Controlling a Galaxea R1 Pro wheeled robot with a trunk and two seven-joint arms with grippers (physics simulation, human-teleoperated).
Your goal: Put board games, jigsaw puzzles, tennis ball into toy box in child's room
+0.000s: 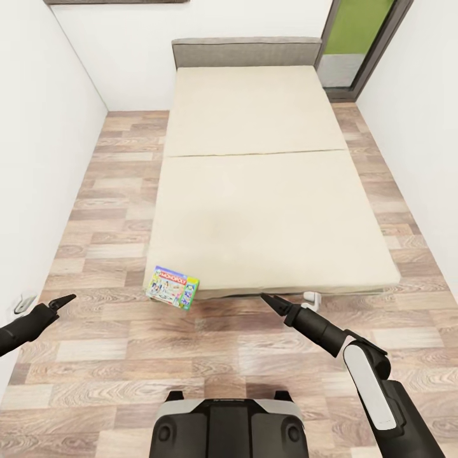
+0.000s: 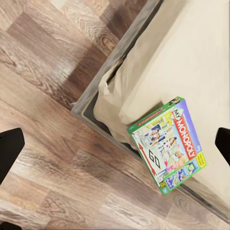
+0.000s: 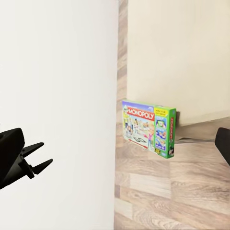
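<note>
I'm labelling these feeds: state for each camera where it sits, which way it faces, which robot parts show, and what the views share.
Head view: on the robot's head, facing forward and down over the low beige-mattress bed; left gripper, right gripper and dark base show.
Left wrist view: on the left arm, facing the bed corner and wood-plank floor; dark fingers at the edges.
Right wrist view: on the right arm, facing the white wall; left gripper shows.
Shared: the green-edged Monopoly box against the bed corner.

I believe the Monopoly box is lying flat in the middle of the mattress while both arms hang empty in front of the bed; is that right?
Not quite. The Monopoly box is not in the middle of the mattress; the head view shows it at the bed's near left corner, standing on the floor and leaning against the bed. The rest holds: the left gripper and right gripper are empty.
</note>
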